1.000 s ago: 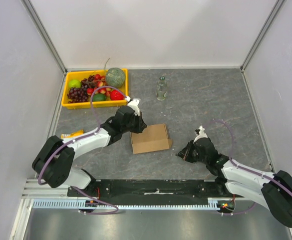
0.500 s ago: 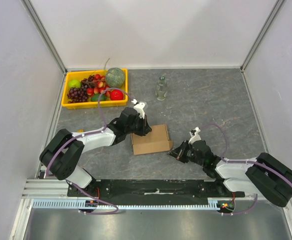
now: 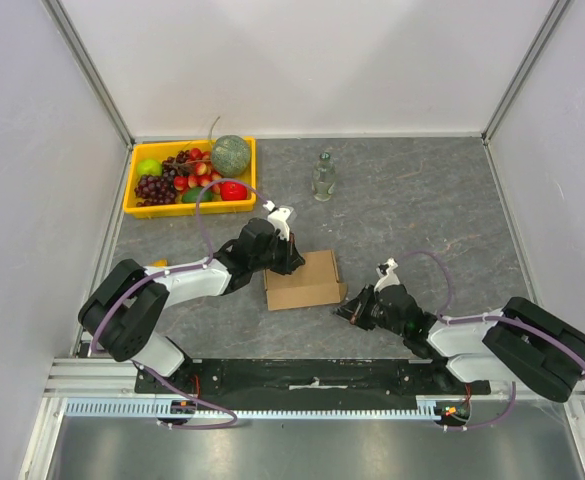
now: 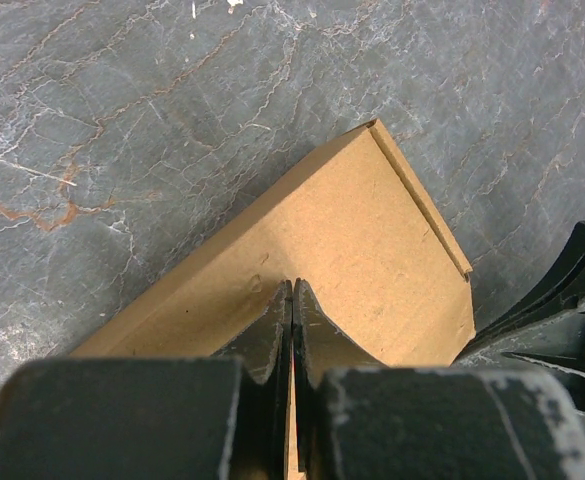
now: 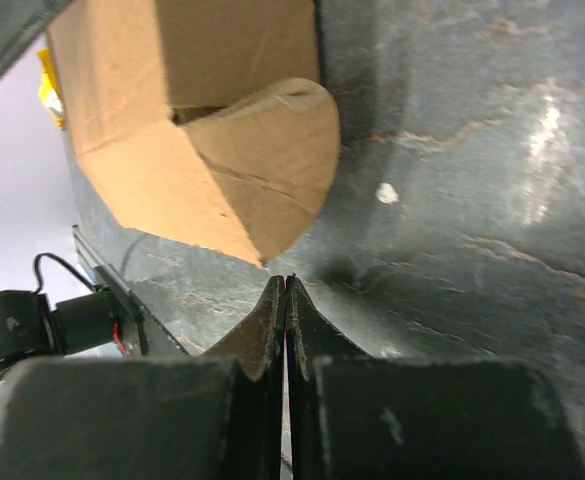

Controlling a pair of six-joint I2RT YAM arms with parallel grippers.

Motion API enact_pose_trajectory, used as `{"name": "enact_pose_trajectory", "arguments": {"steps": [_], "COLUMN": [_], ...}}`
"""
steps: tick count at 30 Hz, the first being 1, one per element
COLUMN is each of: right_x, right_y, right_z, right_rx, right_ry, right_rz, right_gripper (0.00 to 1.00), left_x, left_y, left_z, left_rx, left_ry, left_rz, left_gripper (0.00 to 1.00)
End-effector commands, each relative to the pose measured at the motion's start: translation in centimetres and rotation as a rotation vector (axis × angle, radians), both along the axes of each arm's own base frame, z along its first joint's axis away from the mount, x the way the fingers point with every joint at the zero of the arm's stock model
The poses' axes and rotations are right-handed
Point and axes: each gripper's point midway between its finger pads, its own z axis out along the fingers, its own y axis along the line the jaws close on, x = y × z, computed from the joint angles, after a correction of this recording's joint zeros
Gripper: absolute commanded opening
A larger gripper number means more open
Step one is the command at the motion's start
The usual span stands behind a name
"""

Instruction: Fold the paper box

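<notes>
Only the top external view covers the whole grey stone bench (image 3: 422,200). It shows a yellow tray (image 3: 132,185) of fruit and a clear bottle (image 3: 322,177), both well beyond either set of fingers. The wrist views show neither item.

The paper box (image 3: 302,280) is plain brown cardboard, its lid down but a flap not yet tucked in. It lies on the bench between the two sets of fingers. The left wrist view shows its smooth top panel with a raised lip along one edge. The right wrist view shows a rounded flap (image 5: 272,160) bulging out at a corner, with a dark gap behind it.

The left fingers (image 4: 277,310) are pressed together, holding nothing, with their tips on the top panel. The right fingers (image 5: 272,310) are pressed together and empty, low over the bench. The flap is just ahead of their tips; contact cannot be told.
</notes>
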Motion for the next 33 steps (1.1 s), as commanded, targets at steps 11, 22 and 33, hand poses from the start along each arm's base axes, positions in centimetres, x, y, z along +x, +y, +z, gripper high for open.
{"name": "enact_pose_trajectory", "arguments": {"steps": [11,22,33], "right_x": [0.7,0.4,-0.1], "right_y": [-4.2,-1.0,-0.8], "right_z": [-3.1,0.4,4.8], "right_rx": [-0.067,0.181,0.310], "right_ry": [0.002,-0.055,-0.174], "right_rz": [-0.232,-0.179,-0.163], "right_gripper": [0.00,0.00,0.00], "left_x": [-0.8,-0.8,-0.9], "left_y": [0.3,0.2,0.5], "left_z": [-0.9,-1.2,-1.7], "left_rx": [0.030,0.034,0.048], "left_ry": [0.011,0.017,0.023], "left_rz": [-0.026,-0.029,-0.028], "left_gripper": [0.02,0.02,0.02]}}
